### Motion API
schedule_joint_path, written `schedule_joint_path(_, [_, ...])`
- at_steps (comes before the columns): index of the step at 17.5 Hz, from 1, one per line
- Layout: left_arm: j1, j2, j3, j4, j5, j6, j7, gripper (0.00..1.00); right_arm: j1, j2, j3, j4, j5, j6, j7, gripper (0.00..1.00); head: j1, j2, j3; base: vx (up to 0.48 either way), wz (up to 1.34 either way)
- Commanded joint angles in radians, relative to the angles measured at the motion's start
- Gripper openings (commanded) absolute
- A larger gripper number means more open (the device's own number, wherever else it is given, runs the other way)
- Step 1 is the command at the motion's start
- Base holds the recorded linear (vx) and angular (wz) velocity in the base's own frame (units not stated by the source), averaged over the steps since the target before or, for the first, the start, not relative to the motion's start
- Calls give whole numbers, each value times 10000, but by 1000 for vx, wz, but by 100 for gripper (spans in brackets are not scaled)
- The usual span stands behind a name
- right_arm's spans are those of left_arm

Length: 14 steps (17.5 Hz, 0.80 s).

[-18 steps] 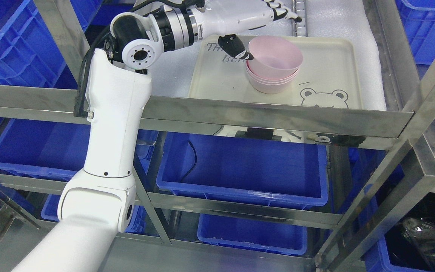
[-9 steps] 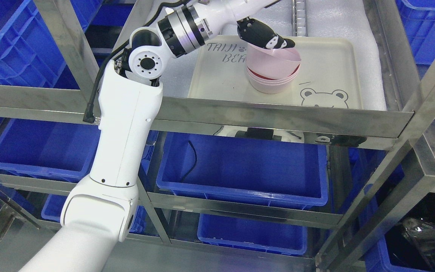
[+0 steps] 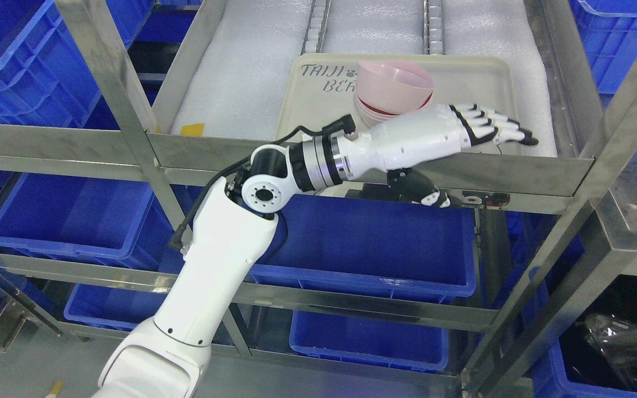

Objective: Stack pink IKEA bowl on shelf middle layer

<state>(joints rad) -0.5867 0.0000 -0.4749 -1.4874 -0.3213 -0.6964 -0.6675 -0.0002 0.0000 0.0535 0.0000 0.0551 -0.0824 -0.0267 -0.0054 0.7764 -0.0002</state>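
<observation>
Head view: left hand [image 3: 451,132], fingers spread and empty, lies just in front of the stacked pink bowl [image 3: 395,84].

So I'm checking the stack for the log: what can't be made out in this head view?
- Stack of pink bowls: its base and near side are hidden by the left robot hand, so the count is unclear.
- Tray: its near edge and lower print are hidden by the robot hand and the shelf rail.
- Right arm: out of view.
</observation>
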Motion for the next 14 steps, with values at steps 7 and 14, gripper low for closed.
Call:
schedule_joint_path(7, [3899, 174, -395, 573, 83, -736, 94, 93, 232, -175, 1, -175, 1, -4, 6, 100, 0, 0, 0, -177, 180])
schedule_joint_path(14, [5160, 174, 1434, 2954, 1706, 671, 3952, 95, 232, -175, 1, -175, 1, -4, 6, 100, 0, 0, 0, -88, 28])
